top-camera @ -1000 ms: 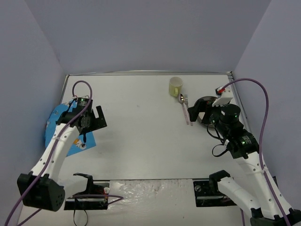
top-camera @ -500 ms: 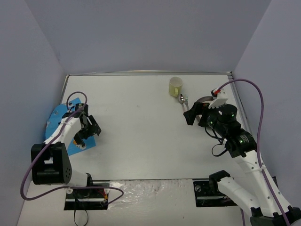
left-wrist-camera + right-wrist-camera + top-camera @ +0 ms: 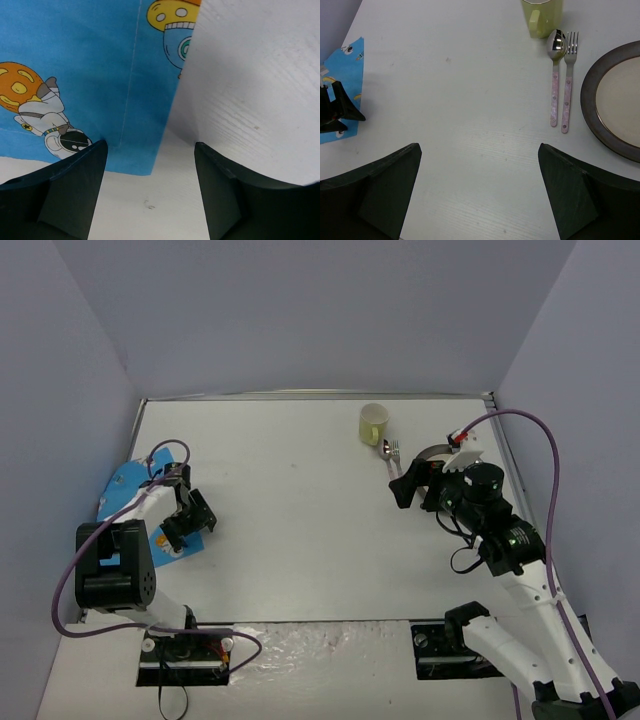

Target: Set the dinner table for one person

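Observation:
The white dinner table (image 3: 300,540) fills the top view. A blue cartoon-print placemat (image 3: 122,486) lies mostly flat at its left edge. My left gripper (image 3: 186,528) is open and low over the placemat's near right corner (image 3: 135,160), which lies between its fingers (image 3: 75,190). A yellow-green mug (image 3: 373,423), a spoon (image 3: 554,75), a fork (image 3: 568,75) and a dark-rimmed plate (image 3: 620,105) sit at the far right. My right gripper (image 3: 412,480) is open and empty, above the table beside the plate, with bare tabletop between its fingers (image 3: 385,195).
Grey walls close in the table on the left, back and right. The two arm bases and their mounting plates (image 3: 185,660) stand at the near edge. Purple cables loop off both arms.
My left arm has folded back and its gripper has come down toward the near edge, onto the placemat's near right corner. My right gripper has shifted slightly left.

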Tool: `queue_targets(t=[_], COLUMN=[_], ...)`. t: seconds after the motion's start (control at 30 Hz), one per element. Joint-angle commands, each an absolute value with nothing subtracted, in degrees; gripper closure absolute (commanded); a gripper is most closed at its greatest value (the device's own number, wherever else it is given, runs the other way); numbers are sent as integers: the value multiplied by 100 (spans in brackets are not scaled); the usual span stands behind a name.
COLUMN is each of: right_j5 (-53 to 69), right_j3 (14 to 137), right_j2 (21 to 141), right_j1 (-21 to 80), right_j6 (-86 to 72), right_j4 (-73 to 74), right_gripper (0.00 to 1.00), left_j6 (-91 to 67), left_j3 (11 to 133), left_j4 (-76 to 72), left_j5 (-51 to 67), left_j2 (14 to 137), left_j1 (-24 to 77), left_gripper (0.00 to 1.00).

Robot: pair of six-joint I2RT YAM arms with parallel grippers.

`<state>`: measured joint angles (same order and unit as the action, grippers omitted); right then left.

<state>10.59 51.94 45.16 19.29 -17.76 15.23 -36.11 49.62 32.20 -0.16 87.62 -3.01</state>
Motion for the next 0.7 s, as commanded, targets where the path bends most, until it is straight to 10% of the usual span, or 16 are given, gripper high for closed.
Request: queue_targets(t=[0.0,0.37,0.67], right_j5=[1219,1230,1230], right_j3=[5177,5186,5186], right_j2=[4450,4421,4359], right_j1=[1978,1969,1978], right_j6=[-1696,-1670,-1666], right_j4=[1222,1213,1217], right_gripper=[0,0,0], left_j6=[-3498,-3568,-3621], left_j3=[5013,4826,4790], left_j4=[3003,2961,3063], left_j5=[-79,-113,-75], left_j2=[8736,8859,9057], left_j1=[-381,-396,-391], left_gripper=[33,45,100])
